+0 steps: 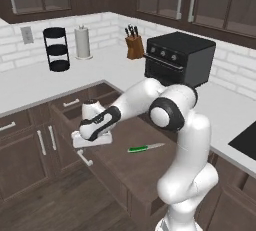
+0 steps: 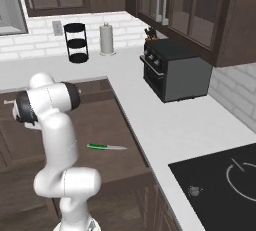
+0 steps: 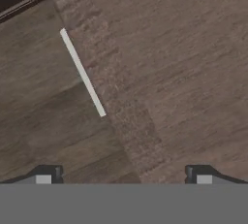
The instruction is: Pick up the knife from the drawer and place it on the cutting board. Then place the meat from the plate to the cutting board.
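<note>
The wide dark brown drawer (image 1: 125, 172) stands pulled out below the counter corner. On its floor lies the knife (image 1: 145, 148), green handle to the left and pale blade to the right; the right base view also shows the knife (image 2: 106, 147). My gripper (image 1: 93, 144) hangs over the drawer's front left part, left of the knife and apart from it. In the hand view the gripper (image 3: 123, 178) is open and holds nothing, looking down on the drawer's front edge and its silver bar handle (image 3: 82, 72). The cutting board, the plate and the meat are out of view.
On the L-shaped white counter (image 1: 30, 82) stand a black toaster oven (image 1: 180, 57), a knife block (image 1: 133, 45), a paper towel roll (image 1: 82, 42) and a black tiered stand (image 1: 57, 49). A black cooktop (image 2: 220, 180) lies at the right. Smaller drawers (image 1: 15, 125) flank the open one.
</note>
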